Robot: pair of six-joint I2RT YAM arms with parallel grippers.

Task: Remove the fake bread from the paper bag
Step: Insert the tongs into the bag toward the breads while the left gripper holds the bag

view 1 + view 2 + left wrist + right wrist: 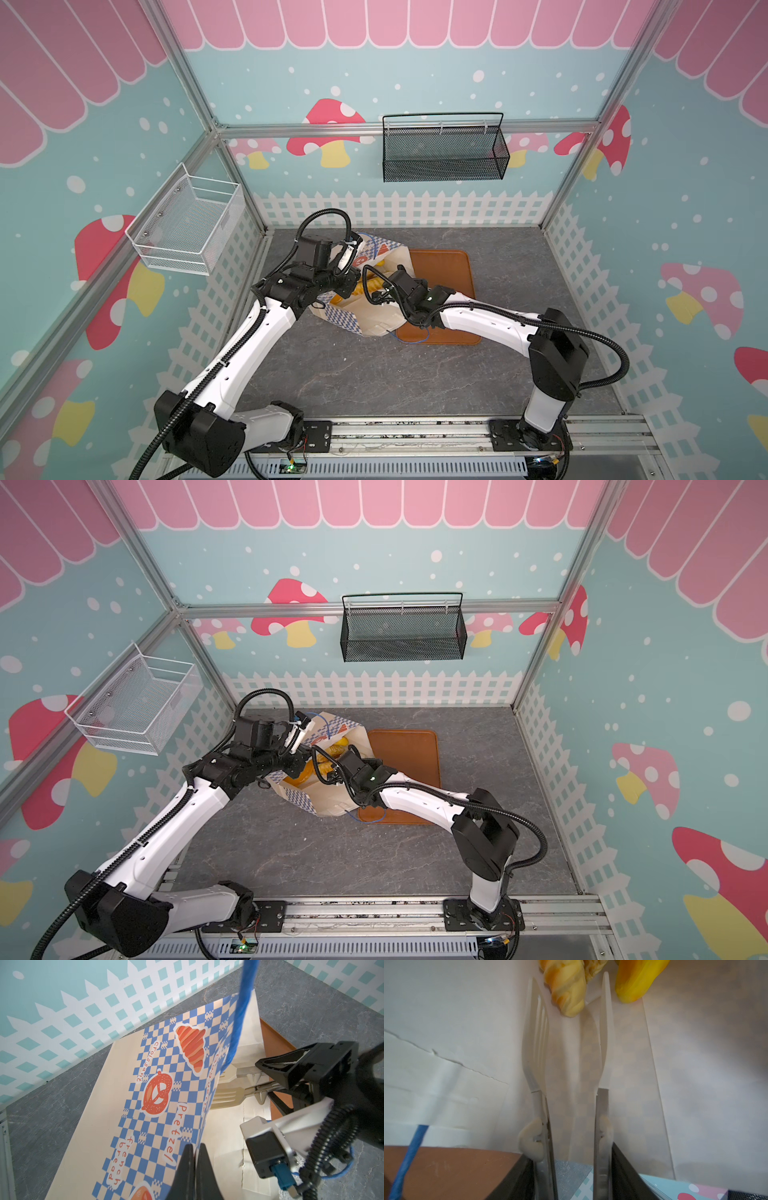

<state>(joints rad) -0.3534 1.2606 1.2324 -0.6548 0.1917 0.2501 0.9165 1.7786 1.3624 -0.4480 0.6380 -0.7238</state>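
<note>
- So the paper bag (374,322) lies on its side on the table (519,291), mouth over the brown tray (446,266)
- left gripper (194,1148): fingers pinching the bag's upper side
- right gripper (569,980): fork-like fingers spread, inside the bag
- fake bread (639,980) sits deep inside, right at those tips

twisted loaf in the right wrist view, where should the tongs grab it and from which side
Pinch the twisted loaf across its narrow width behind the near end, coming straight in through the mouth of the paper bag. That end points between the open tongs, and the ridges should help hold. The smooth yellow piece lies close beside it, so keep one blade between them.
</note>
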